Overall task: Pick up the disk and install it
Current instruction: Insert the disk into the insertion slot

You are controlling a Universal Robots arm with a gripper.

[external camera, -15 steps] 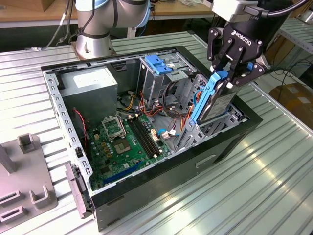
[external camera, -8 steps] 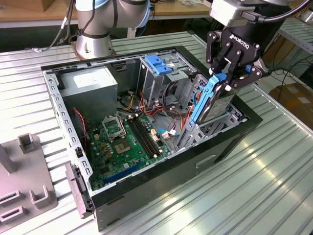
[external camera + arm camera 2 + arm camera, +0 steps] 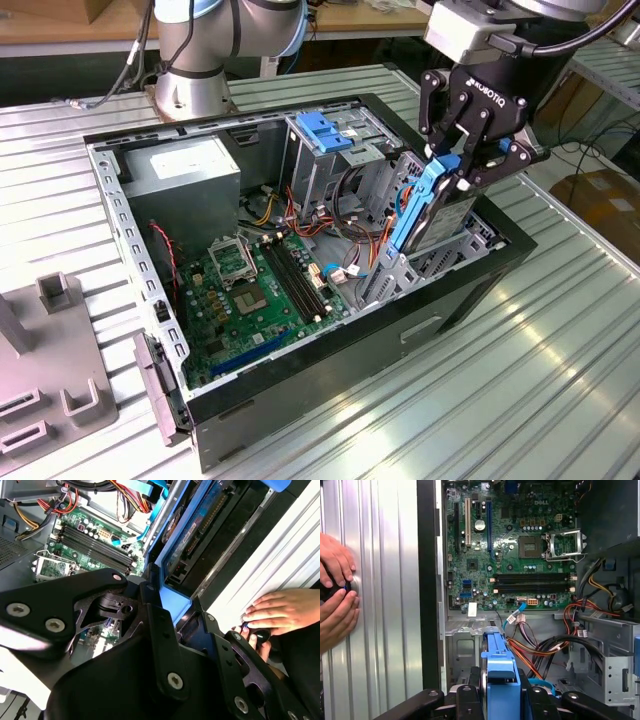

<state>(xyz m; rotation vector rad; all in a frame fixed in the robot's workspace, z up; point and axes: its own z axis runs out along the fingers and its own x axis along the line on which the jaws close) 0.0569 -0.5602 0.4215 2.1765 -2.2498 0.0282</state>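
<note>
**Disk clamped and standing in the open case**

From my seat I see the gripper (image 3: pixel 452 172) closed on the disk (image 3: pixel 432 212), its fingers (image 3: pixel 437 163) pinching the blue frame at the upper end. The disk stands nearly upright, tilted a little, with its lower end down among the drive bays at the exterior view's right side of the computer case (image 3: pixel 300 375). In the first wrist view the blue frame (image 3: pixel 500 667) sits squarely between the black fingers (image 3: pixel 470 700) (the grey metal body is mostly hidden behind it). Just beside the disk, orange and black cables (image 3: pixel 355 215) loop across the bay. Beyond them lies the green motherboard (image 3: pixel 250 290), and further back a blue bracket (image 3: pixel 325 130) tops the tall drive cage (image 3: pixel 310 165). Outside the case, a person's hands (image 3: pixel 335 597) rest on the ribbed metal table (image 3: pixel 520 370), touching a small dark object.
</note>
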